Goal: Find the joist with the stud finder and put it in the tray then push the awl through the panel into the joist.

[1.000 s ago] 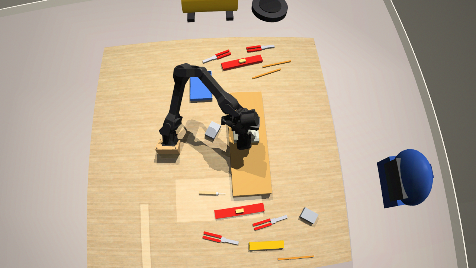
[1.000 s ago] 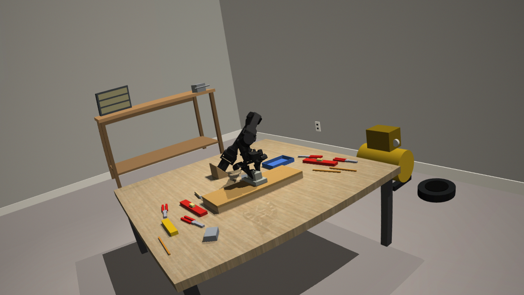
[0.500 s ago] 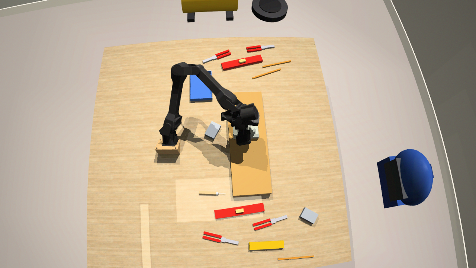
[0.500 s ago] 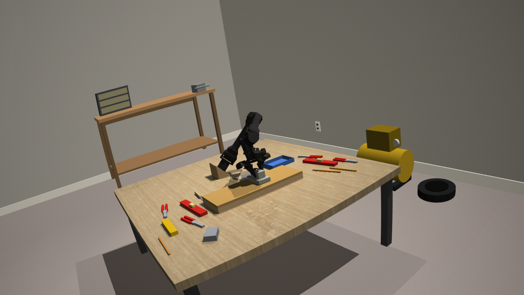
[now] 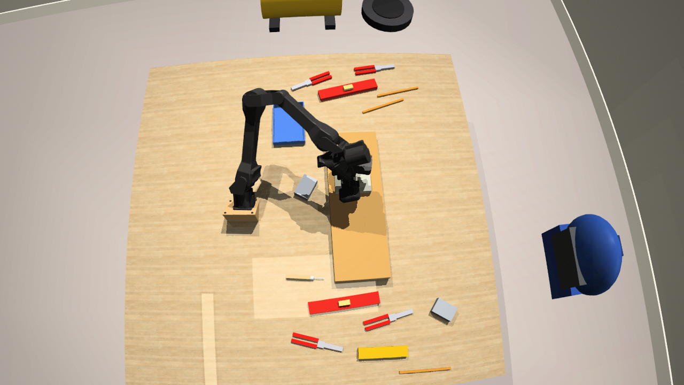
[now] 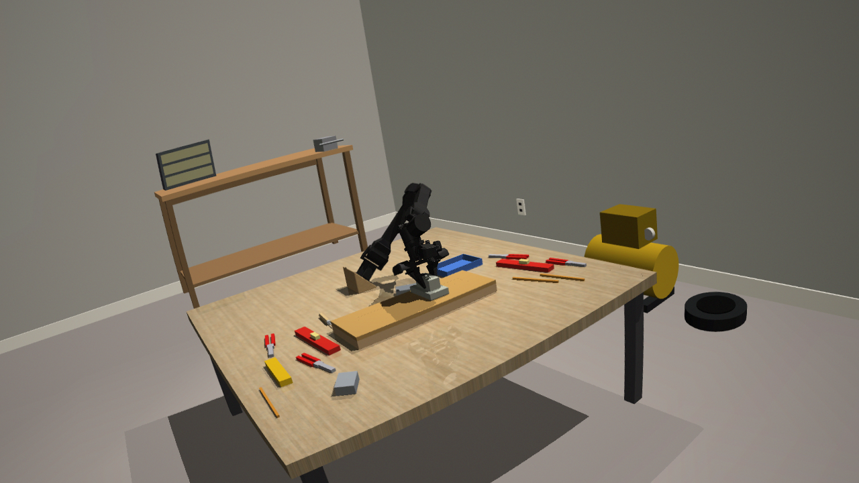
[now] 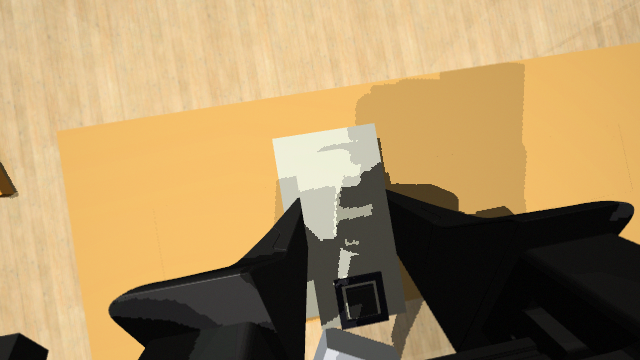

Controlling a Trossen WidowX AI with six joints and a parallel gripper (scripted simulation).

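My gripper (image 5: 350,185) (image 6: 427,280) (image 7: 336,197) is shut on the pale grey stud finder (image 5: 365,183) (image 6: 435,292) (image 7: 320,162), which rests flat on the orange-tan floor panel (image 5: 360,253) (image 6: 384,316) (image 7: 175,175), or so close above it that I cannot tell a gap. It is over the half of the panel nearer the tray. Its square window looks dark in the wrist view. The blue tray (image 5: 288,128) (image 6: 461,264) is empty. The awl (image 5: 300,277) (image 6: 325,320) lies on the table near the panel's end, its tip toward the panel in the top view. The joist is hidden.
A grey block (image 5: 305,186) (image 7: 352,347) lies between the arm base and the panel. A red level (image 5: 329,304) (image 6: 316,340) lies just past the awl. Pliers, a yellow bar (image 5: 382,353), a second grey block (image 5: 444,310), another red level (image 5: 334,91) and pencils lie farther out.
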